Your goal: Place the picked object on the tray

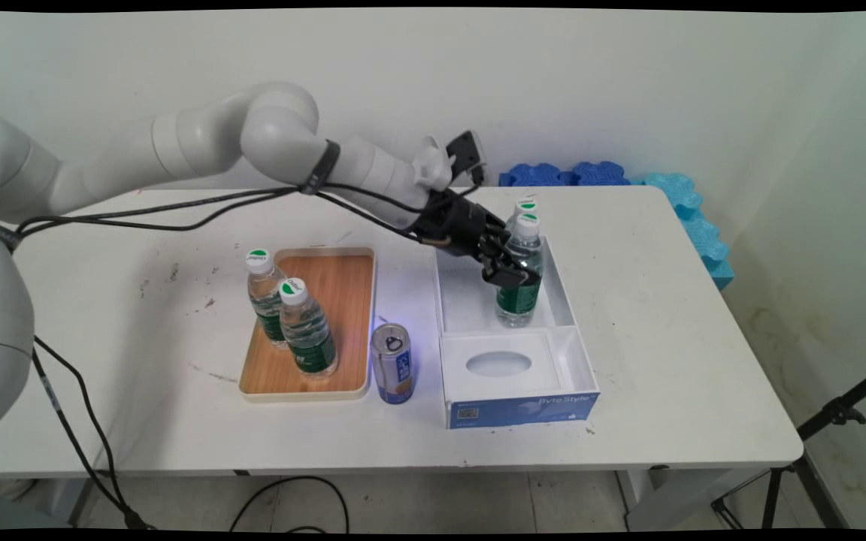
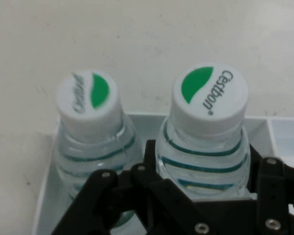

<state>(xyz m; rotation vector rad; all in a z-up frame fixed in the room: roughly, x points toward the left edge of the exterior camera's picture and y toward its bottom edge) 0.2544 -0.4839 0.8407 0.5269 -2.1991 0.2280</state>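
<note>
My black gripper reaches down into the back compartment of a white box. It is shut on a clear water bottle with a green label and a white cap, which stands upright in the box. In the hand view this bottle sits between the fingers, which press on its sides below the neck. A second bottle of the same kind stands just behind it, and the hand view shows that bottle to the left, touching or nearly touching the held one.
The box's front part has a white insert with an oval hole and a blue front face. A wooden tray to the left holds two more water bottles. A drink can stands between tray and box. Blue foam pieces lie at the back right.
</note>
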